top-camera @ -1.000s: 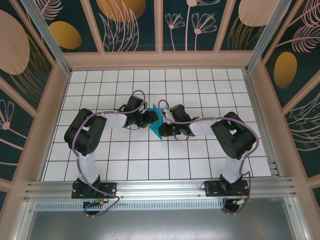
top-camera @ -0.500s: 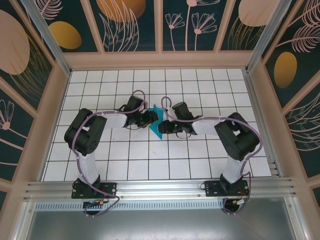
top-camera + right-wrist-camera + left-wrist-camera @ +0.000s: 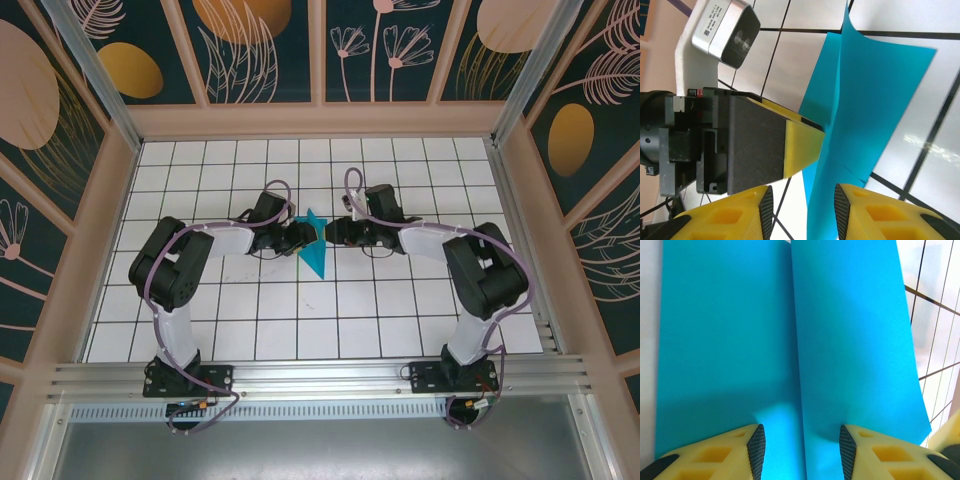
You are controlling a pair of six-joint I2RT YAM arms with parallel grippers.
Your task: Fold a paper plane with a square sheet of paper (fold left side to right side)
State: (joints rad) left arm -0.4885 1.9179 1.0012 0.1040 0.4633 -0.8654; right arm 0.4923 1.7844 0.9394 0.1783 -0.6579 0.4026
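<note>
The white grid table (image 3: 300, 320) lies bare between the arm bases and the grippers. At its middle sits the sheet of paper (image 3: 316, 250), folded along a crease, its near end a narrow point and its far end wider. One flap stands off the tiles in the right wrist view.

The left gripper (image 3: 298, 238) is where it was a second ago, at the sheet's left edge. In its wrist view its jaws are spread, and the crease runs away from the camera between the two pads (image 3: 756, 450). From the right wrist camera one yellow finger (image 3: 802, 142) of it touches the left flap; whether it bears down there cannot be told.

The right gripper (image 3: 340, 232) has changed most. A second ago it was over the near right part of the sheet. Half a second ago it had begun swinging away. Now it sits farther back, just right of the sheet's far corner and apart from it. Its jaws are spread with nothing pinched. More of the teal surface shows from above than before.
</note>
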